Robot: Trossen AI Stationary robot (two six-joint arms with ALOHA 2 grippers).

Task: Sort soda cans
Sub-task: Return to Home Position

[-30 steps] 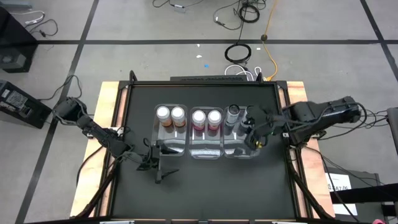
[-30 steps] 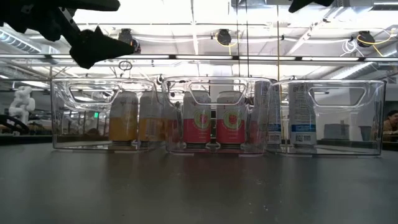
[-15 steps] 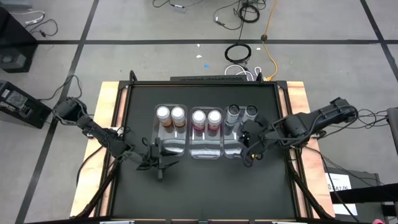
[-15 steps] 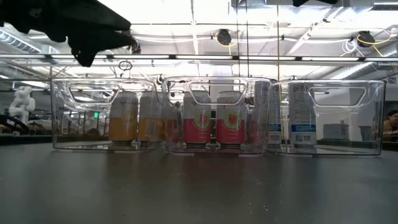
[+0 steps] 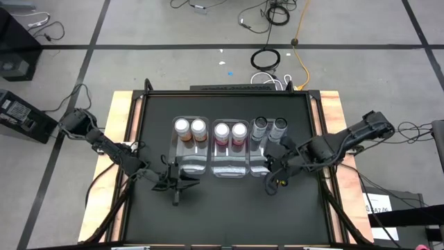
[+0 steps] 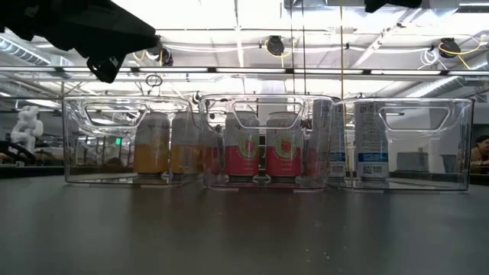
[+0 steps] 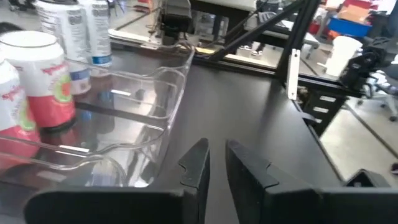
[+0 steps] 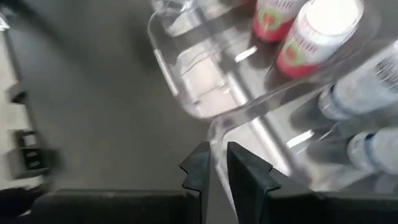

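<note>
"Cans first: where are the six small silver-topped soda cans (image 5: 222, 130) found?"

"Three clear rectangular plastic bins (image 5: 229, 165) are lined up across the middle of the black table (image 5: 229, 215). Two orange-bodied cans (image 5: 190, 127) are held in the left bin, two pink-red ones (image 5: 239, 130) in the middle, and two grey-silver ones (image 5: 270, 125) in the right. All are stood at the ends toward the back edge."

"And the grippers?"

"The left gripper (image 5: 177, 189) and right gripper (image 5: 272, 185) are seen toward the front edge. Their fingers are drawn nearly together, with nothing pinched."
</note>
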